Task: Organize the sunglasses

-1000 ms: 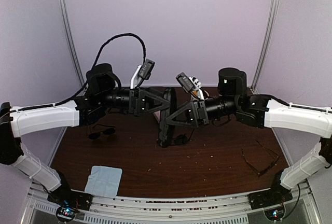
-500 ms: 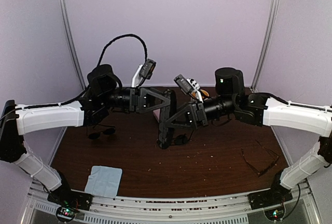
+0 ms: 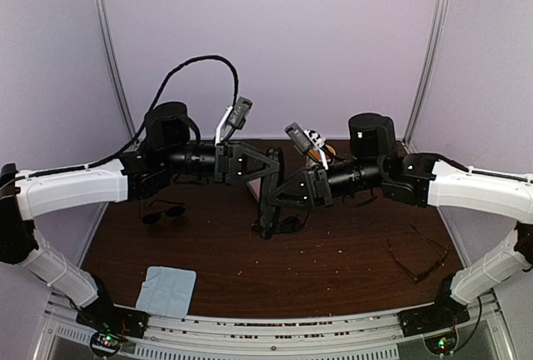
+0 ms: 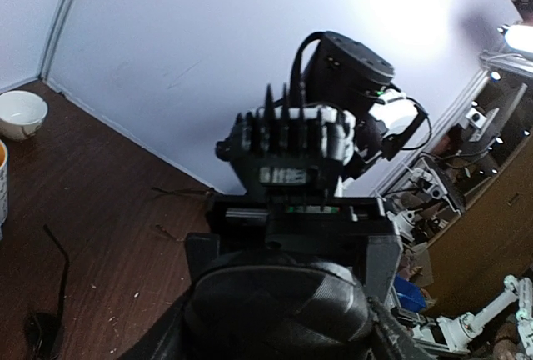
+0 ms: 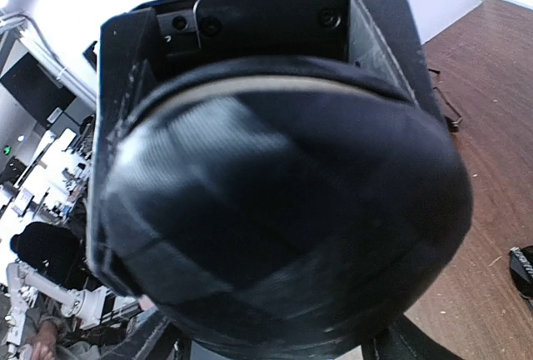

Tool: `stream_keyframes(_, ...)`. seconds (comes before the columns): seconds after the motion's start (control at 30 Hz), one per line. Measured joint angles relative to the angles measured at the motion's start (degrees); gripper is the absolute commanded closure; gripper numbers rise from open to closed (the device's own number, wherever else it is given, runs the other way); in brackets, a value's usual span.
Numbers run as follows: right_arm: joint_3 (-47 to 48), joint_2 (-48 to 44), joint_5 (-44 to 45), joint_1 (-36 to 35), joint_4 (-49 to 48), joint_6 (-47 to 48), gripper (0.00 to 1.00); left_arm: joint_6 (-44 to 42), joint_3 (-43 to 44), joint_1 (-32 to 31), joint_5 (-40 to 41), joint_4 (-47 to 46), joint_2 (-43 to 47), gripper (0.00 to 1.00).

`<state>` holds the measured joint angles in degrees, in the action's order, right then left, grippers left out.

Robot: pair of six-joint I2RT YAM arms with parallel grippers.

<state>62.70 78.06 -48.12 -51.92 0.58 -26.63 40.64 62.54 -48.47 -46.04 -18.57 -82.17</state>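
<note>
A black oblong hard case stands on end above the table's middle. My left gripper is shut on its upper part and my right gripper on its lower part. In the left wrist view the case fills the bottom, with the right gripper behind it. In the right wrist view it fills the frame. Black sunglasses with dark lenses lie at the left and also show in the right wrist view. Thin black-framed glasses lie at the right. The pink-red pair is out of view.
A light-blue cloth lies at the near left. A bit of pink case shows behind the left gripper. A white bowl stands by the back wall. Thin temples lie on the wood.
Both arms shifted slightly while staying on the case; the right gripper and the case moved a little to the right. Glasses and cloth have not moved.
</note>
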Motion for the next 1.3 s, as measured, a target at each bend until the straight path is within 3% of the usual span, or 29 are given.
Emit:
stream_keyframes(0.13,-1.6,0.0,2.7,0.1,-1.6,-2.6,0.31,-1.4,0.1,0.0,4.3,4.0,0.0,0.82)
stream_keyframes(0.43,-2.3,0.2,3.8,0.2,-3.1,-4.9,0.71,-2.2,0.4,0.0,5.6,5.5,0.2,0.82)
stream_keyframes(0.77,-2.4,0.2,3.0,0.2,-4.0,-4.9,0.88,-1.8,0.8,0.3,3.1,5.8,0.2,0.81)
stream_keyframes(1.07,-2.4,-0.1,-3.0,0.2,-4.9,-3.6,0.93,-1.2,1.0,1.2,-5.8,4.7,0.3,0.80)
stream_keyframes(1.3,-2.4,-1.0,-5.7,0.4,-5.2,-1.8,0.77,-0.7,1.9,1.2,-9.4,4.3,0.6,0.81)
